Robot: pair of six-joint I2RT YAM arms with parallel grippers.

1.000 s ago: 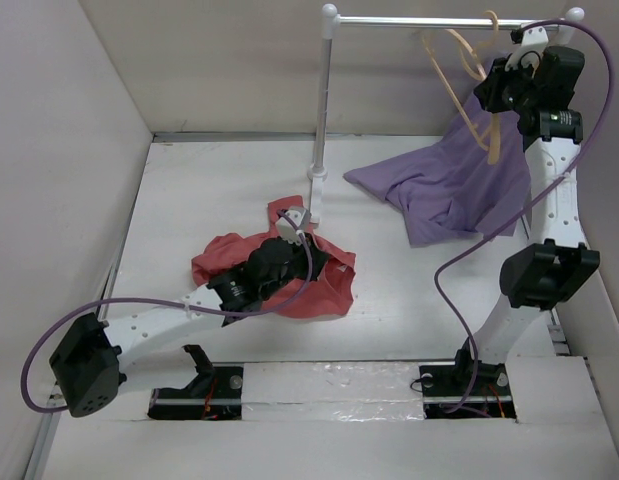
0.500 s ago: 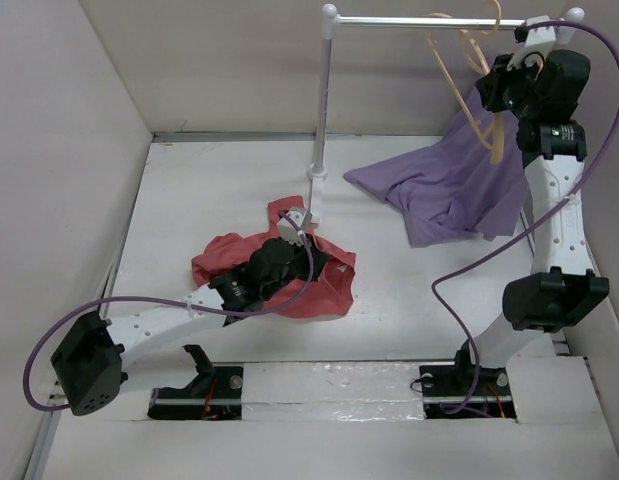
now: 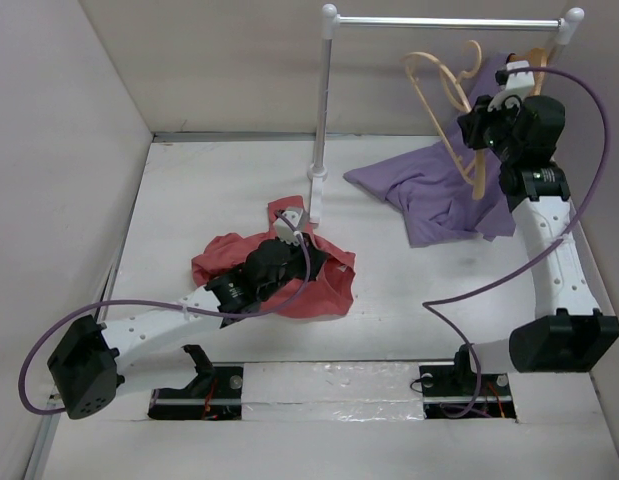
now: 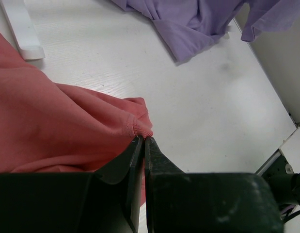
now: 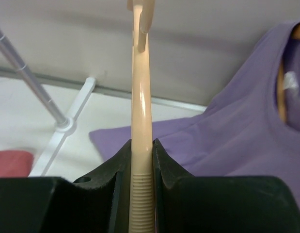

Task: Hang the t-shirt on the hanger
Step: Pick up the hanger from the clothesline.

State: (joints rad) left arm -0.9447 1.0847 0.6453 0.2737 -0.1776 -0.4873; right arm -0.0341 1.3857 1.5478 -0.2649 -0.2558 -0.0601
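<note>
Top external shows the t-shirt (image 3: 217, 268) crumpled on the table (image 3: 189, 190), on the near-left side of the rack post (image 3: 322, 100). The left gripper (image 4: 144, 141) is raised over it, and the left wrist view shows its jaws pinched together on a hemmed fold of the red cloth. Right of the post and raised off the table, the hanger (image 3: 436, 98) is clamped by one arm in the right gripper (image 5: 141, 145). Its hook hangs below the rail (image 3: 439, 20), not on it, and its long axis slants down toward the right. The purple shirt (image 3: 439, 190) lies behind it. The t-shirt is therefore well apart from the hanger, down and left across the post. I judge the two arms must meet near the post, with the shirt's opening turned toward the hanger's free arm.
</note>
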